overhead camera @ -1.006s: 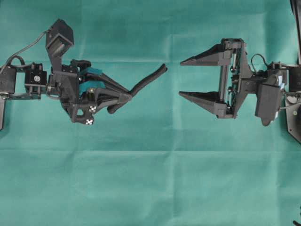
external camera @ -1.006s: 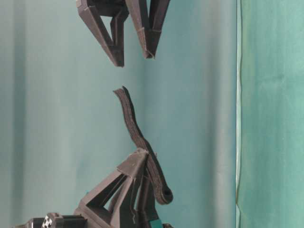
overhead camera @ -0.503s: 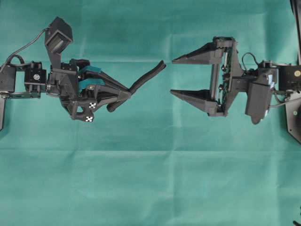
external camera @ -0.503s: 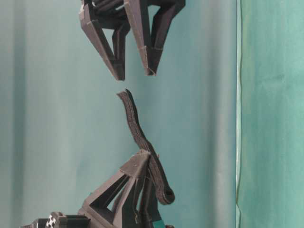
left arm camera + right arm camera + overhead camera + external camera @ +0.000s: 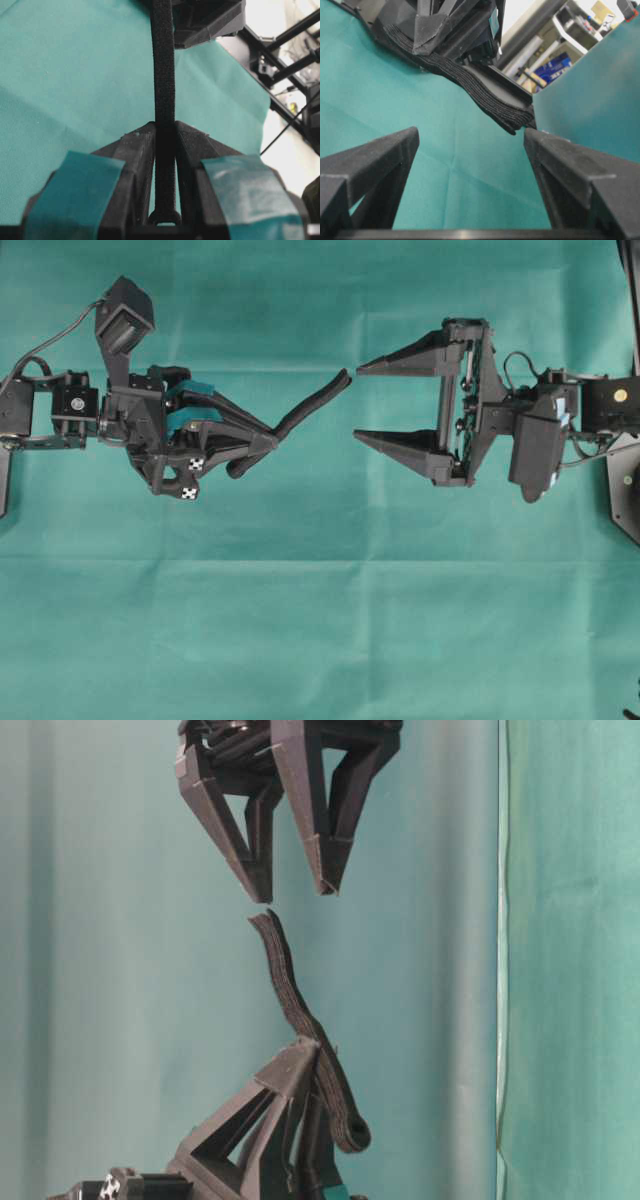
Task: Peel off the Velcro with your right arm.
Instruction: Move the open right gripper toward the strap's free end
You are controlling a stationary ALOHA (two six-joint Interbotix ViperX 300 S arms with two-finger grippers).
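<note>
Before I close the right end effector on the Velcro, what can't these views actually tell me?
- Velcro free tip: cut off by the top edge in the left wrist view.
- Whether that tip touches the right end effector: overhead, black on black; too close to tell.
- Where its layers separate: not discernible in any view.
- Left end effector base: cut off, table-level view.
</note>
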